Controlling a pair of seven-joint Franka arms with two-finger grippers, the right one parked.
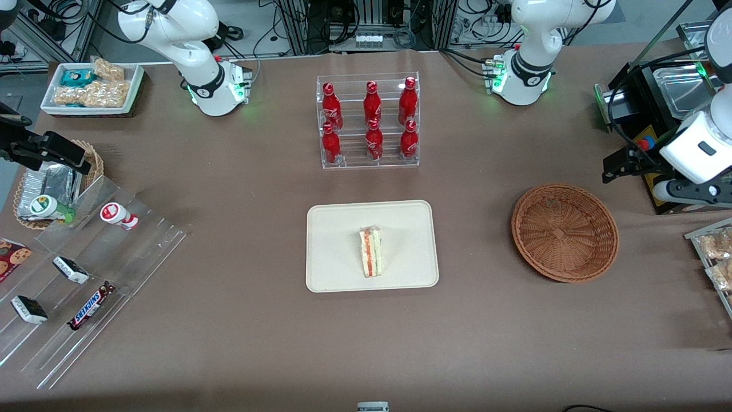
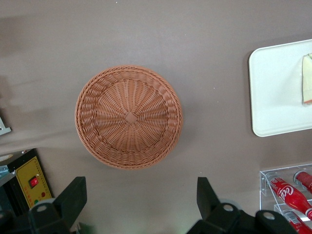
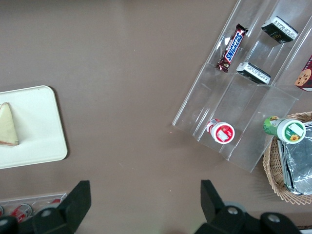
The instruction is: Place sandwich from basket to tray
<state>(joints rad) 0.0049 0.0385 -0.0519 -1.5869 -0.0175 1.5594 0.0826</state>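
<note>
The sandwich [image 1: 370, 252], a pale wedge with red and green layers in clear wrap, lies on the cream tray [image 1: 331, 229] at the middle of the table. Its edge [image 2: 307, 80] shows on the tray [image 2: 273, 87] in the left wrist view. The round reddish-brown wicker basket [image 1: 565, 232] stands empty beside the tray, toward the working arm's end. My gripper [image 1: 613, 170] hangs raised above the table, a little farther from the front camera than the basket [image 2: 128, 117]. It is open [image 2: 140, 200], with only bare tablecloth between its fingers.
A clear rack of red bottles [image 1: 369, 123] stands farther back than the tray. A black box [image 1: 657, 114] sits by the working arm. A stepped clear display with snacks [image 1: 86, 274], a small foil-filled basket [image 1: 51, 183] and a white snack bin [image 1: 91, 88] lie toward the parked arm's end.
</note>
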